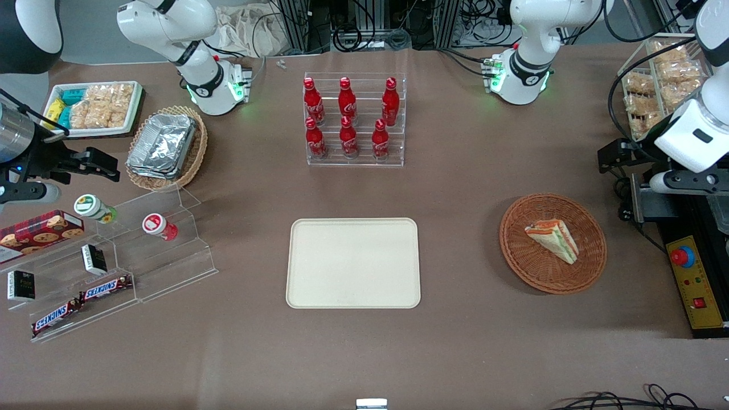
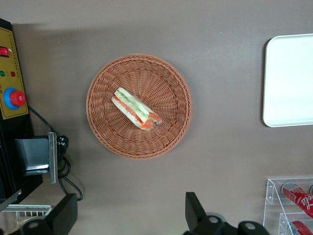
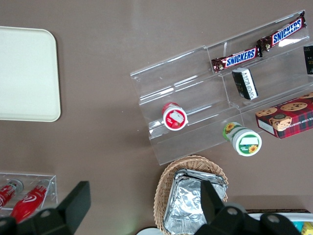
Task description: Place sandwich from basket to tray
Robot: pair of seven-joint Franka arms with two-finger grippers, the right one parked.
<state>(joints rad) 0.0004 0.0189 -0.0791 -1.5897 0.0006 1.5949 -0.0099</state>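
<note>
1. The gripper (image 2: 129, 220) hangs high above the table with its two dark fingers (image 2: 195, 213) spread wide apart, holding and touching nothing.
2. The finger tips show in the wrist view; the bases are partly cut off.
3. Below the gripper, the sandwich (image 2: 136, 108) lies on its side in the middle of the basket (image 2: 166, 78).
4. The tray (image 2: 288, 81) lies well apart from the basket, bare, and only partly inside the wrist view.
5. In the front view the gripper's fingers are hard to make out.

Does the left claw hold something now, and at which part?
Nothing is held. The left claw is open above the table, and the sandwich lies untouched in the basket.
</note>
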